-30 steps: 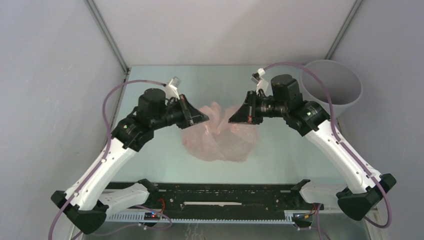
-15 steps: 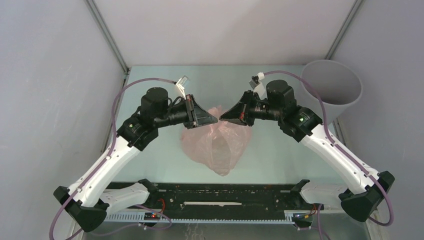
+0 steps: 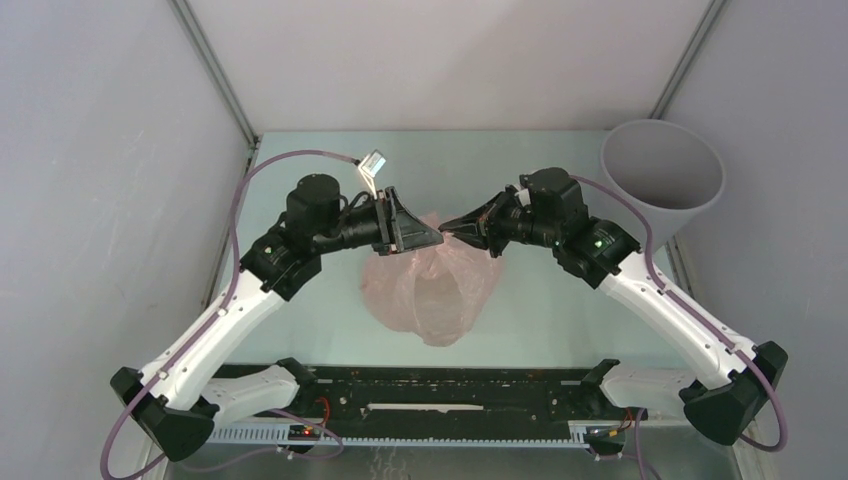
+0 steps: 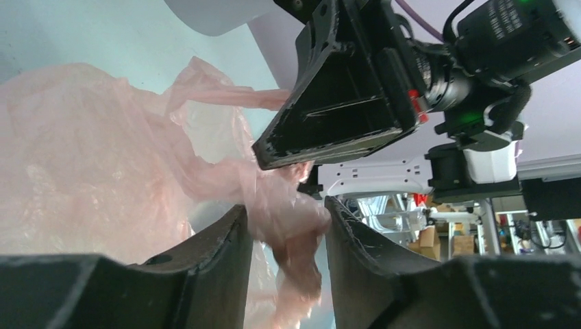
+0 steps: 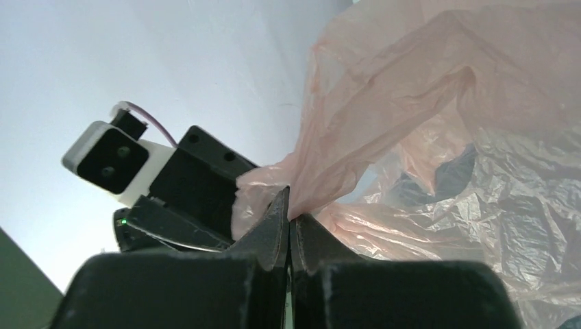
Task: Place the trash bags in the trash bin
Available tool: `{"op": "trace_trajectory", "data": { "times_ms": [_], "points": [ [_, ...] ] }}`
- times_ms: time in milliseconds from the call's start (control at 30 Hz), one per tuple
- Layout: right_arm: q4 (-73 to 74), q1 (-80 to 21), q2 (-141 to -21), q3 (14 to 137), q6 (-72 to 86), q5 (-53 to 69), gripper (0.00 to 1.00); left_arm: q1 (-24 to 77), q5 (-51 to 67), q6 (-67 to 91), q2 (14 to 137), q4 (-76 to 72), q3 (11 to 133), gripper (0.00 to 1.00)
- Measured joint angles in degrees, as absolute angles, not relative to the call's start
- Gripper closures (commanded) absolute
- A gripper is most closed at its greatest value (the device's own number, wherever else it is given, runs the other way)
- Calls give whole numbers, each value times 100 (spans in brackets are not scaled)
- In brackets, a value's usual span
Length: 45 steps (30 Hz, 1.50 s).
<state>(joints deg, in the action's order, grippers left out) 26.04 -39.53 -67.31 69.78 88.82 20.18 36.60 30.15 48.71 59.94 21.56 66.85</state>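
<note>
Top external view: your two hands meet above the middle of the tabletop (image 3: 560, 310), with the pale-pink trash bag (image 3: 430, 290) slung between them. Your left hand (image 3: 433, 238) and right hand (image 3: 449, 229) face each other, tips nearly touching, each at the bag's top edge. From there the translucent film sags in a wrinkled pouch toward the near edge; you cannot tell whether its bottom touches the tabletop. The light-grey trash bin (image 3: 660, 170) stands at the far right corner, well apart from the bag, its mouth tilted toward the camera. Left wrist view: the left hand (image 4: 284, 219) is opening, a bunched wad of film (image 4: 89, 164) between its fingers. Right wrist view: the right hand (image 5: 289, 205) is pinched tight on a twisted fold of the bag (image 5: 438, 137).
</note>
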Motion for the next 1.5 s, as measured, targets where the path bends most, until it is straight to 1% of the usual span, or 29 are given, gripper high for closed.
{"op": "trace_trajectory", "data": {
  "times_ms": [100, 300, 400, 433, 467, 633, 667, 700, 800, 867, 933, 1033, 1100, 1267, 1333, 1500],
  "points": [
    [2593, -3981, -6683, 6978, 9146, 1951, 100, 3677, 3013, 4770, 5994, 2150, 6630, 46],
    [2591, -4125, -6678, 6978, 9411, 1835, 100, 3706, 3028, 4759, 6014, 1833, 6445, 46],
    [2591, -4178, -6678, 6978, 9465, 1785, 100, 3728, 3030, 4757, 6077, 1761, 6442, 48],
    [2591, -4193, -6678, 6978, 9478, 1765, 100, 3730, 3028, 4759, 6095, 1758, 6442, 50],
    [2591, -4204, -6678, 6978, 9491, 1743, 100, 3732, 3028, 4757, 6112, 1758, 6442, 55],
    [2617, -4252, -6678, 6976, 9513, 1584, 100, 3750, 3057, 4823, 6195, 1739, 6442, 91],
    [2620, -4254, -6678, 6976, 9511, 1553, 100, 3758, 3076, 4807, 6211, 1737, 6442, 97],
    [2620, -4263, -6676, 6976, 9500, 1527, 99, 3767, 3094, 4794, 6235, 1734, 6447, 99],
    [2670, -4274, -6676, 6963, 9325, 1468, 81, 3774, 3129, 4783, 6292, 1787, 6451, 100],
    [2663, -4241, -6676, 6956, 9035, 1562, 63, 3778, 3107, 4733, 6289, 1920, 6451, 100],
    [2626, -4125, -6665, 6956, 8672, 1737, 41, 3776, 2993, 4628, 6276, 2145, 6453, 100],
    [2683, -3872, -6560, 6956, 8023, 2091, 21, 3752, 2545, 4445, 6228, 2672, 6469, 100],
    [2825, -3701, -6403, 6956, 7623, 2233, 15, 3658, 2196, 4342, 6184, 3094, 6519, 100],
    [3404, -3079, -5815, 6958, 6593, 2526, 11, 3192, 1682, 4292, 5961, 3632, 6565, 100],
    [3828, -2626, -5559, 7006, 6152, 2552, 12, 3028, 1549, 4289, 5863, 3750, 6606, 100],
    [5142, -919, -5428, 7605, 5072, 2364, 15, 2936, 1479, 4281, 5784, 3859, 6807, 100]
  ]
}}
